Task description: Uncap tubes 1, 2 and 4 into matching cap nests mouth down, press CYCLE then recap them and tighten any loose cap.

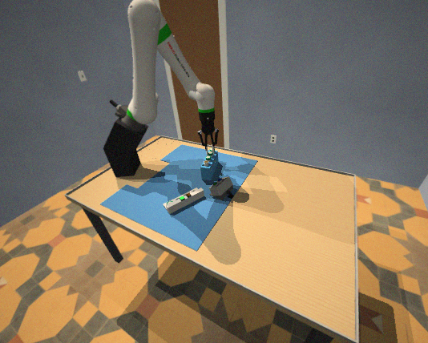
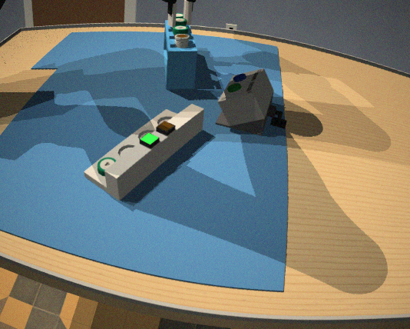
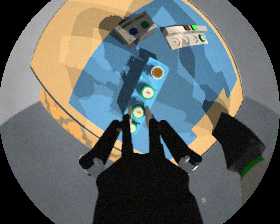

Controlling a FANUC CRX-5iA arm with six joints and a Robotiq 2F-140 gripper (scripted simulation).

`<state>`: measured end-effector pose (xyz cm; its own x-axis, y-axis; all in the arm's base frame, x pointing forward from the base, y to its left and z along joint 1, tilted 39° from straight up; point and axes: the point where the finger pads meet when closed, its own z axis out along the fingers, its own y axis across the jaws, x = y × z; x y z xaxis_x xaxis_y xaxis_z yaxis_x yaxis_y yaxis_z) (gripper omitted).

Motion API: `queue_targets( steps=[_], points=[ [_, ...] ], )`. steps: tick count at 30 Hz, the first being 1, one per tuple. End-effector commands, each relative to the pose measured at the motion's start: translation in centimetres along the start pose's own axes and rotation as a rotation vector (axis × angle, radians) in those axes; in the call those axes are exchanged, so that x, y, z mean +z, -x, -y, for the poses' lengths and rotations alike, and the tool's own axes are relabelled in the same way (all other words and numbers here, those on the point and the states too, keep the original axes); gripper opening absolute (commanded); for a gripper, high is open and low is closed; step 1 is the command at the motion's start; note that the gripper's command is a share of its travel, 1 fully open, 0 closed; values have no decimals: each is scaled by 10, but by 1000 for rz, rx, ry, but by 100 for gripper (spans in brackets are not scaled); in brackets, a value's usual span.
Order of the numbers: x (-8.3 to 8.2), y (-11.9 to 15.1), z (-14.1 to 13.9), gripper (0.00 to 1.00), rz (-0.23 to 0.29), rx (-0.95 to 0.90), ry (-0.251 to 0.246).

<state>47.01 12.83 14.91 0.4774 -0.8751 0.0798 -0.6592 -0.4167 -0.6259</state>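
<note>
The blue decapping station (image 1: pixel 210 173) (image 2: pixel 181 69) (image 3: pixel 133 77) stands at the back of the blue mat (image 2: pixel 192 230). Its tube nearest the exterior camera is open, with no cap (image 2: pixel 183 39) (image 3: pixel 158 71). The two middle tubes carry green caps (image 2: pixel 180 29) (image 3: pixel 146 91). My gripper (image 1: pixel 209 149) (image 2: pixel 179 11) (image 3: pixel 138 110) comes straight down on the farther middle tube and is shut on its green cap (image 2: pixel 179 15). The grey cap tray (image 1: pixel 183 200) (image 2: pixel 153 161) (image 3: pixel 185 36) holds one green cap (image 2: pixel 104 166) in an end nest. Its green lamp (image 2: pixel 149 139) is lit and its amber lamp (image 2: pixel 166 127) is dark.
The grey key desk (image 1: pixel 221 187) (image 2: pixel 249 104) (image 3: pixel 134 30) stands to the right of the station, with the blue key (image 2: pixel 239 77) and the green key (image 2: pixel 234 88) on its sloped top. The arm's black base (image 1: pixel 122 150) stands at the table's far left corner.
</note>
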Motion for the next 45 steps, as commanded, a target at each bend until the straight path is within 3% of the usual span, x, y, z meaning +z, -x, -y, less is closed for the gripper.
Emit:
queue_targets(
  steps=[1, 9, 31, 36, 37, 45],
  points=[
    [0, 0, 0, 0, 0, 0, 1],
    [0, 0, 0, 0, 0, 100, 1],
    [1, 0, 0, 0, 0, 767, 1],
    [1, 0, 0, 0, 0, 786, 1],
    [1, 0, 0, 35, 0, 786, 1],
    [1, 0, 0, 35, 0, 786, 1]
  ],
)
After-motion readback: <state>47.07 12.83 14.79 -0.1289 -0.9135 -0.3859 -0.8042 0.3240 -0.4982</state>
